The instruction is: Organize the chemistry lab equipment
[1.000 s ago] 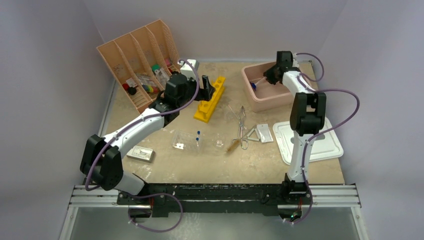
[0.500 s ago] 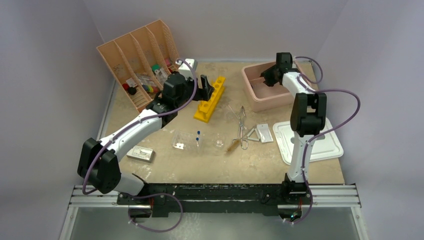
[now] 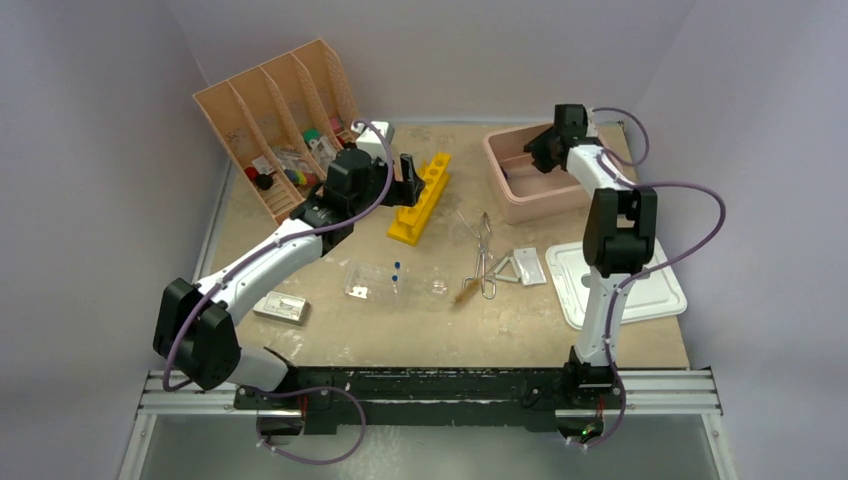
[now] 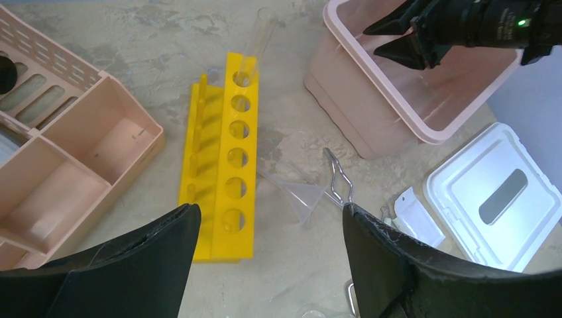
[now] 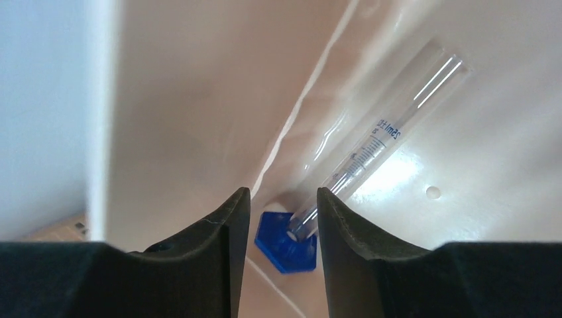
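A mottled tan counter (image 3: 420,320) sat inside pale grey walls, with a peach organizer (image 3: 240,120) at the far left and a pink tub (image 3: 530,208) at the far right. The right tool (image 5: 283,195) hung inside the tub, its jaws apart and gripping nothing. Just below them a graduated cylinder (image 5: 378,142) lay on its side on the tub floor, blue base toward the tool. The left tool (image 4: 270,211) hovered over the yellow rack (image 3: 420,195) near the organizer, its jaws wide apart and empty. One clear tube (image 4: 255,43) stood in the rack's far hole.

The step in hand looked like dropping the cylinder off in the tub. Much seemed left to sort: the metal tongs (image 3: 484,255), brush (image 3: 467,290), wire triangle (image 3: 505,270) and white packet (image 3: 530,265) lay bunched mid-counter. The blue-tipped pipettes (image 3: 395,270) sat to their left, and a small silver-white box (image 3: 280,306) lay near the left arm.

The next move probably called for lifting the right tool straight up clear of the tub rim, without nudging the glass. It could then swing toward the tongs cluster, where overlapping pieces would need a careful pick.
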You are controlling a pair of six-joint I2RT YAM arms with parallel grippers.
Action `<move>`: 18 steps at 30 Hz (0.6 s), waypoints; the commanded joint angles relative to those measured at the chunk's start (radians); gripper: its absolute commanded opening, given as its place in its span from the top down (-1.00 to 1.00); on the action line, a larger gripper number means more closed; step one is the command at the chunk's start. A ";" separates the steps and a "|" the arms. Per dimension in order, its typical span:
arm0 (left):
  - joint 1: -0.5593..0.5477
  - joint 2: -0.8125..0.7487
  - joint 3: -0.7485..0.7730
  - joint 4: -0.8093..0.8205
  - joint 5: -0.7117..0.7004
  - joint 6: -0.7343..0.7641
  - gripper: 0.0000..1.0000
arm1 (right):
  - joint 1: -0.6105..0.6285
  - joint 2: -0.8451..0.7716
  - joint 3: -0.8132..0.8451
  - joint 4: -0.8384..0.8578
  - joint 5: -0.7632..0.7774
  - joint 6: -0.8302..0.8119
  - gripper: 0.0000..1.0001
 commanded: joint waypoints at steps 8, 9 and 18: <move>0.010 -0.128 -0.017 -0.031 -0.190 -0.024 -0.77 | 0.057 -0.394 -0.087 -0.056 -0.005 -0.441 0.05; 0.013 -0.134 -0.016 -0.046 -0.205 -0.029 -0.77 | 0.069 -0.424 -0.107 -0.070 -0.007 -0.467 0.05; 0.029 -0.214 -0.105 -0.024 -0.309 0.038 -0.77 | 0.244 -0.704 -0.346 -0.194 -0.004 -0.683 0.01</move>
